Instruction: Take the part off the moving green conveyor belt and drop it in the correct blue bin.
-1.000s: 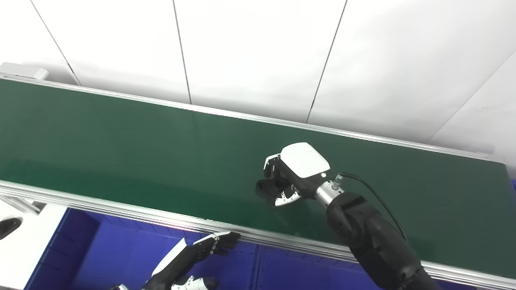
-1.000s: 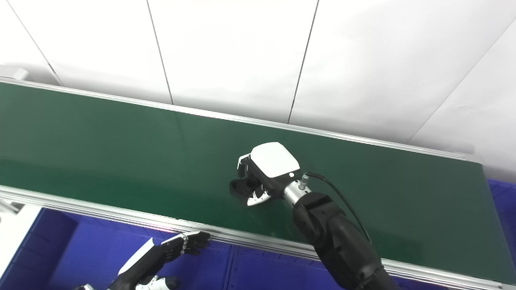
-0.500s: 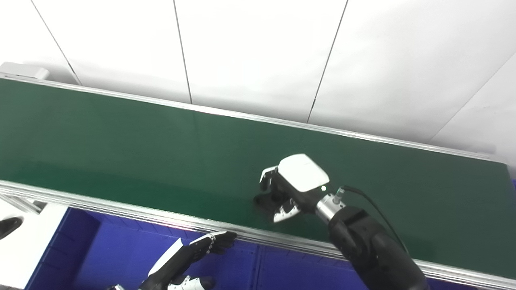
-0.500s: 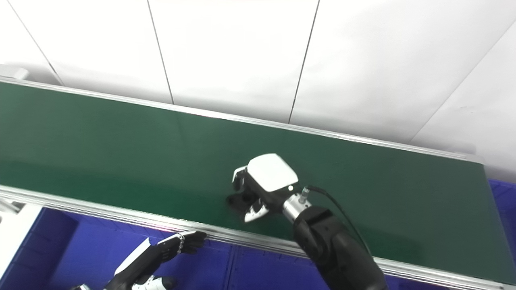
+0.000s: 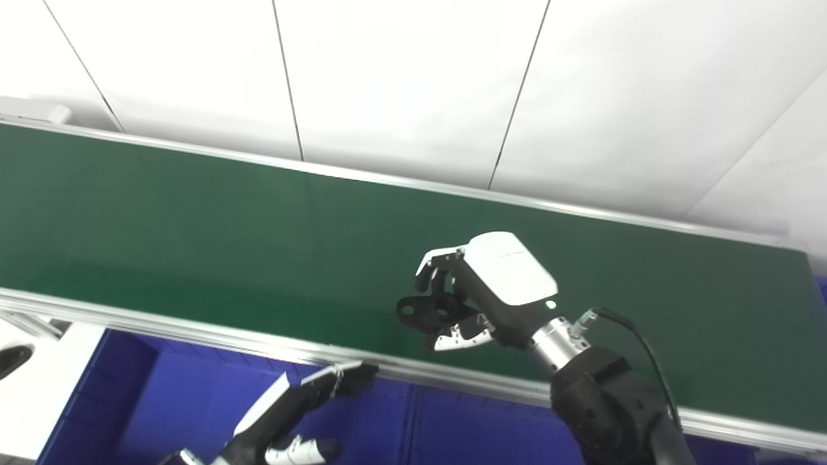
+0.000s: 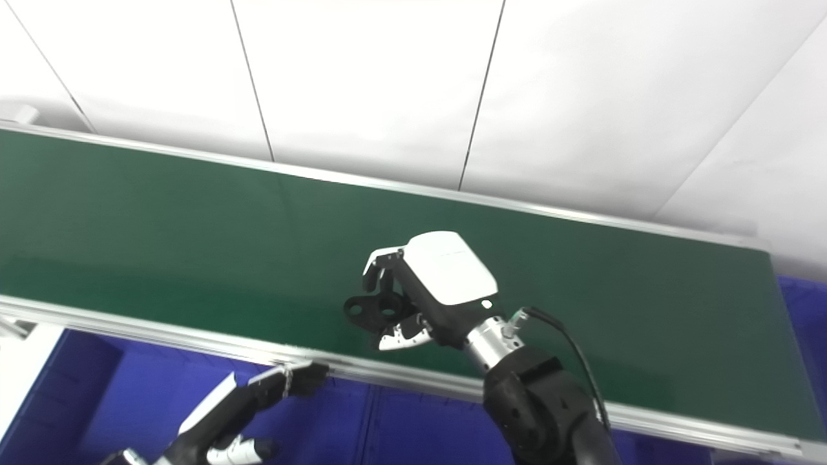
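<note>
My right hand [image 5: 481, 294] hovers over the green conveyor belt [image 5: 194, 226], a little above its surface. It is shut on a small black part [image 5: 418, 310] with round holes, which sticks out to the left between its fingers; the same black part [image 6: 365, 308] shows in the right eye view under the right hand [image 6: 429, 287]. My left hand [image 5: 291, 413] is low over the blue bin [image 5: 187, 400], fingers stretched out and apart, its fingertips near the belt's front rail. It holds nothing.
An aluminium rail [image 5: 194, 336] runs along the belt's near edge, another along the far edge. A divider [image 5: 413, 420] splits the blue bins below. A white surface [image 5: 32, 387] lies at the lower left. White wall panels stand behind.
My right hand has risen off the belt with the black part in it and come nearer to the front rail. The left hand has barely moved. The camera has shifted slightly.
</note>
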### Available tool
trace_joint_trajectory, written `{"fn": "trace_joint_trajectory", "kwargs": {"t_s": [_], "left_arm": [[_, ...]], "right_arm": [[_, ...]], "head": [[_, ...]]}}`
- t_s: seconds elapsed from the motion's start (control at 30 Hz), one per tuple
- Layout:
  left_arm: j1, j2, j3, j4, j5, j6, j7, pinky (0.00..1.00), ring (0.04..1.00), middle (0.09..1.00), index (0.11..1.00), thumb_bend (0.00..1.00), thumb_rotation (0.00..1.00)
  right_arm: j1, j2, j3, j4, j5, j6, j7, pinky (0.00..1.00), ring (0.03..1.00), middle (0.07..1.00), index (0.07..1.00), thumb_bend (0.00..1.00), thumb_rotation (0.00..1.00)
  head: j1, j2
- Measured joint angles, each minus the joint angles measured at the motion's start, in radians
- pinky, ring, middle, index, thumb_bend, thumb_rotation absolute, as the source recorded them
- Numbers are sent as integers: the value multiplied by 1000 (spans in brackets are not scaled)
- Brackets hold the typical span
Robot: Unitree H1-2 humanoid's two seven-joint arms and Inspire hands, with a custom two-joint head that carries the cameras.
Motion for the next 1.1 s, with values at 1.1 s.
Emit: {"fn": "trace_joint_trajectory", "kwargs": {"t_s": [1.1], "left_arm": [[20,-15,47,-74,-40,-1,-24,662,754,803,786,735,781]], "right_arm": [[464,-76,26,155,-111,-70,-194,231,310,422,527,521,0]], "head": [[-60,154]]}}
